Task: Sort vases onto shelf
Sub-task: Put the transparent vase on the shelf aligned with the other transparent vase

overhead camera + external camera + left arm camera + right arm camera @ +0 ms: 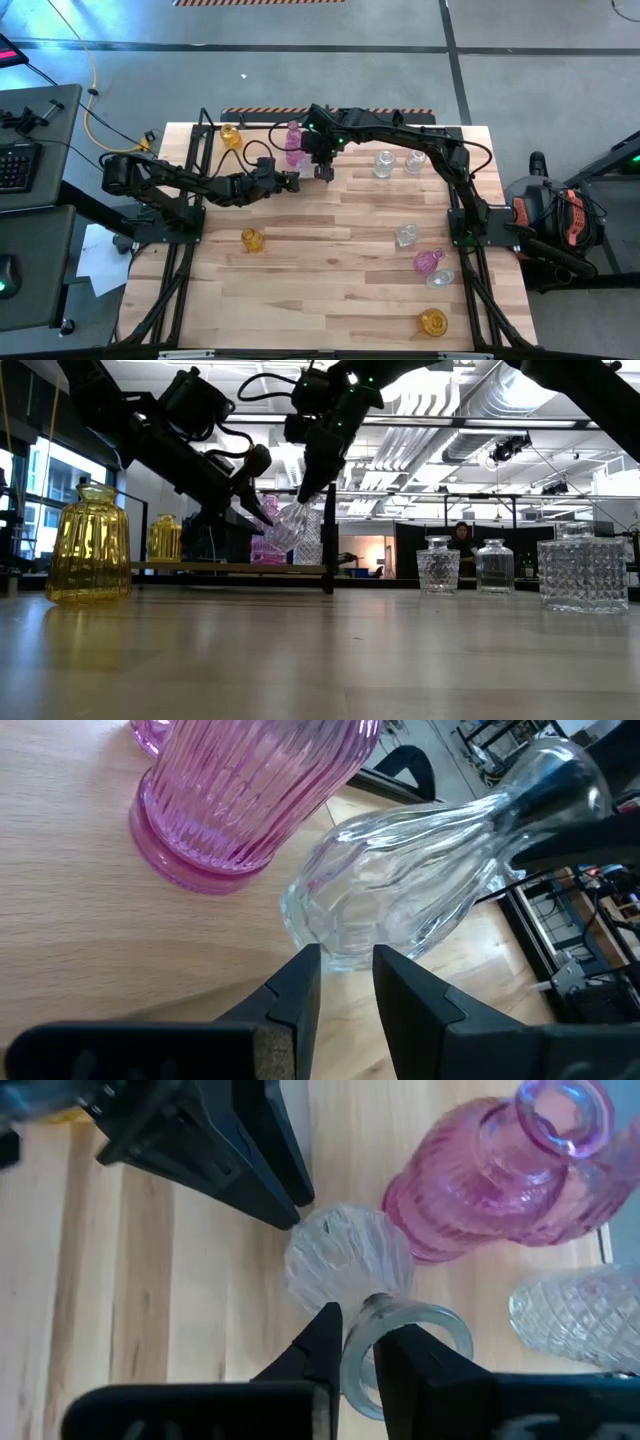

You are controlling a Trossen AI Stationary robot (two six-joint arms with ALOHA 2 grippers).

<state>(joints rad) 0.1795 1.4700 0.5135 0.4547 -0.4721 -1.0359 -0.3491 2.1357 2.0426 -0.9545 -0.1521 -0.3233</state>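
On the shelf (210, 135) seen from above, my right fingers (324, 172) and left fingers (293, 180) meet beside the pink vase (293, 145). At table level, the clear vase (290, 523) hangs tilted. Left wrist: my fingers (345, 982), slightly apart, touch its base. Right wrist: my fingers (362, 1342) pinch its rim.

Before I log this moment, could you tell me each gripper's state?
Left gripper: open, fingertips at the clear vase, not gripping.
Right gripper: shut on the clear vase's rim.
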